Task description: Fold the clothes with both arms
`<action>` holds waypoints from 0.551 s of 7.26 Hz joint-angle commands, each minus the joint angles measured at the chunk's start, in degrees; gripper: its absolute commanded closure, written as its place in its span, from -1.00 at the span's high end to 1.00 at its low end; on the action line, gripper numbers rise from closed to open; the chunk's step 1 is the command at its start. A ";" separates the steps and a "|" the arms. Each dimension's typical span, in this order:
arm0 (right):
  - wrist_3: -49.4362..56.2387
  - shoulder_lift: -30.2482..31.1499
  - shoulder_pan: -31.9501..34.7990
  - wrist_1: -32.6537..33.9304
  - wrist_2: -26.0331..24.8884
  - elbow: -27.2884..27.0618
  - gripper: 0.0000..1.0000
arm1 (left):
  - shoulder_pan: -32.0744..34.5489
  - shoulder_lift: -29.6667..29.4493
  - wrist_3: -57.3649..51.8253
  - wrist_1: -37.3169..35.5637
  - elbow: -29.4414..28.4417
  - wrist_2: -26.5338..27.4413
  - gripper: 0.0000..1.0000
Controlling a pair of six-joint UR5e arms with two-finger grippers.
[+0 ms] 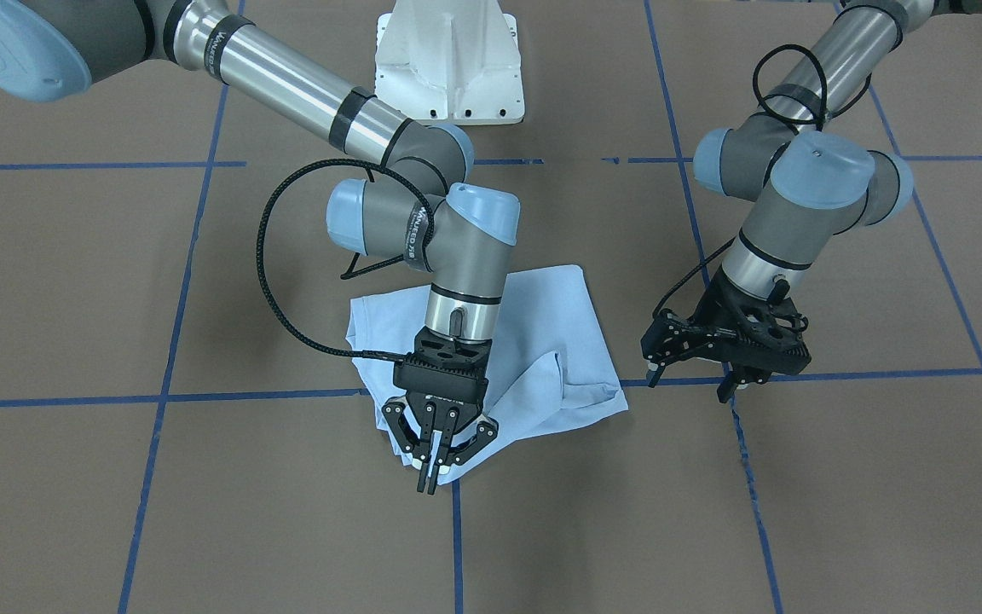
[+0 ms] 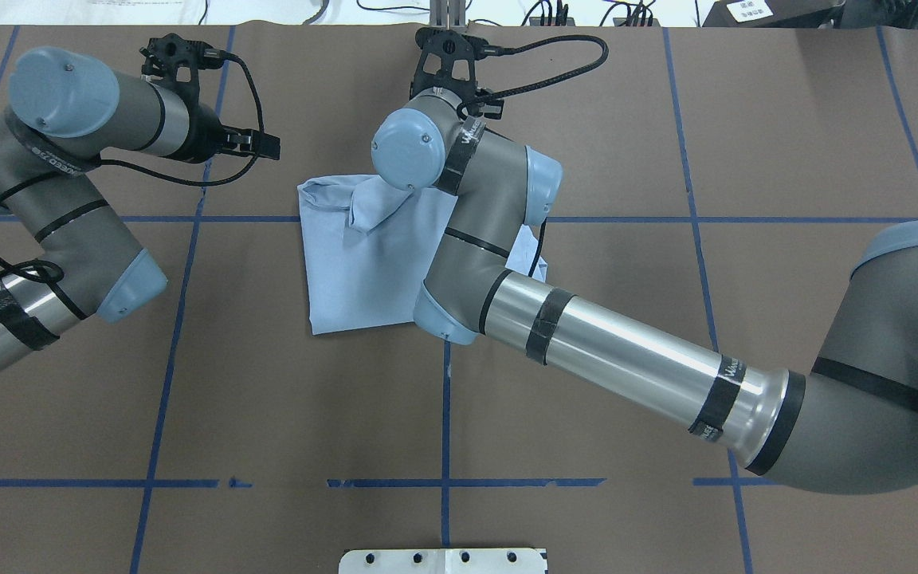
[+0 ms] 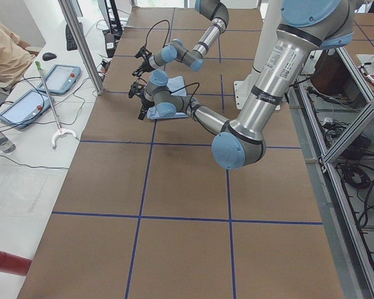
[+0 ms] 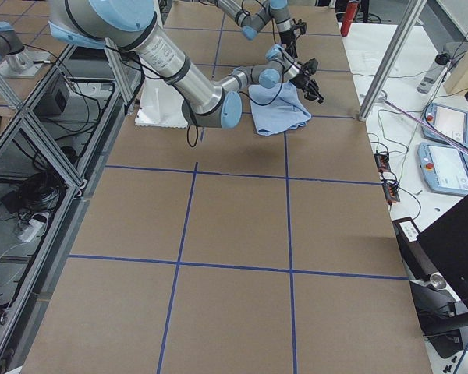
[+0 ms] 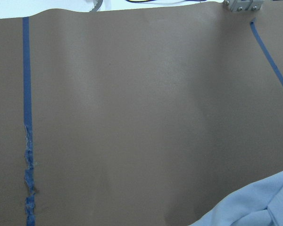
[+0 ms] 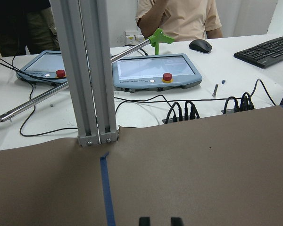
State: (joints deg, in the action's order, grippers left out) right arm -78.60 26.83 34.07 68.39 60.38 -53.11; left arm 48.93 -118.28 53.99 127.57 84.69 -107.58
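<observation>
Seen from the front, the right hand sits at the shirt's 6 o'clock corner. Its fingers are nearly together with no cloth visible between them, starting to open above the bench. The half-folded shirt lies in the middle of the bench. At its 3 o'clock the left hand, spread open and empty, hangs apart from it.

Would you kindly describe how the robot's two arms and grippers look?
The left arm and right arm are silver tubes with grey joints, light blue caps and black bands bearing white lettering. A braided black cable loops off each wrist. The left gripper and right gripper are black and two-fingered.
</observation>
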 commanded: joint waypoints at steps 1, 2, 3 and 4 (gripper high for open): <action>2.56 -0.29 3.70 -0.10 9.08 -1.72 1.00 | -1.81 -0.81 7.23 -0.38 0.82 0.35 1.00; 4.23 0.15 6.08 -0.01 16.02 -4.17 1.00 | -5.04 -2.38 11.88 -0.47 0.74 1.48 1.00; 4.94 1.63 7.40 0.08 19.91 -5.84 1.00 | -10.12 -3.44 20.02 -0.48 0.65 6.19 1.00; 5.04 3.13 7.42 0.08 20.04 -7.69 1.00 | -13.57 -4.06 25.58 -0.48 0.47 10.16 1.00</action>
State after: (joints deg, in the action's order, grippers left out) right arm -74.14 28.28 40.63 68.43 77.89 -58.50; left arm 40.00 -121.33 72.11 127.11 85.31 -102.01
